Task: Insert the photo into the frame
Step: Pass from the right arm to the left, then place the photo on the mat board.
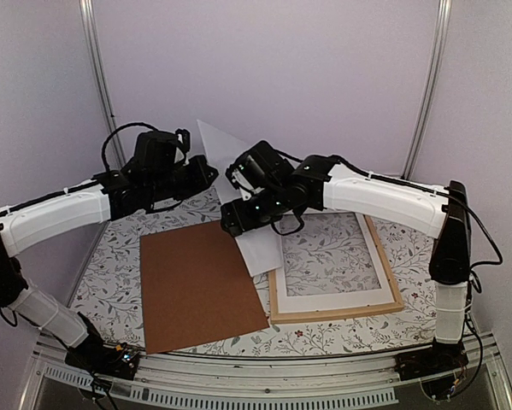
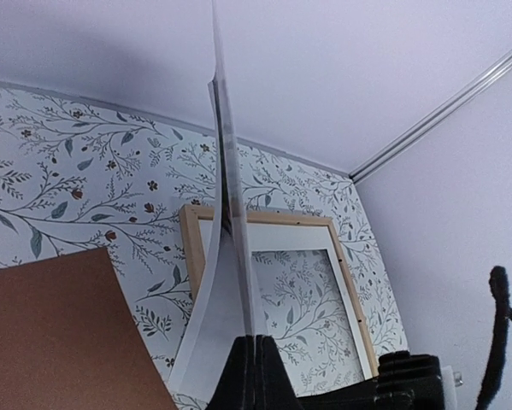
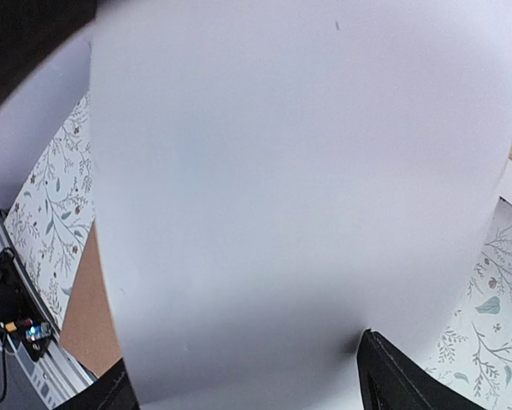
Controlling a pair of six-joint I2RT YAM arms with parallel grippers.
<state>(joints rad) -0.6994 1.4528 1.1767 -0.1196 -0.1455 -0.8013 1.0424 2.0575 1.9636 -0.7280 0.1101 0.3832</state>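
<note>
Photo (image 1: 260, 249) raised on edge above the table (image 1: 119, 273), white back showing, pinched between the left gripper's (image 2: 252, 367) pressed-together jaws. Right gripper (image 3: 251, 371) close by the sheet, jaws spread, gripping nothing. Frame (image 1: 337, 313) lies flat, lower right. Step judged: carrying photo to frame. Next move calls for turning it flat and aligning it over the opening.

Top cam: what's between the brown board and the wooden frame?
The photo, white back showing. Its lower end hangs between the brown board and the frame, hiding part of the frame's left side. Clear in the top view.
</note>
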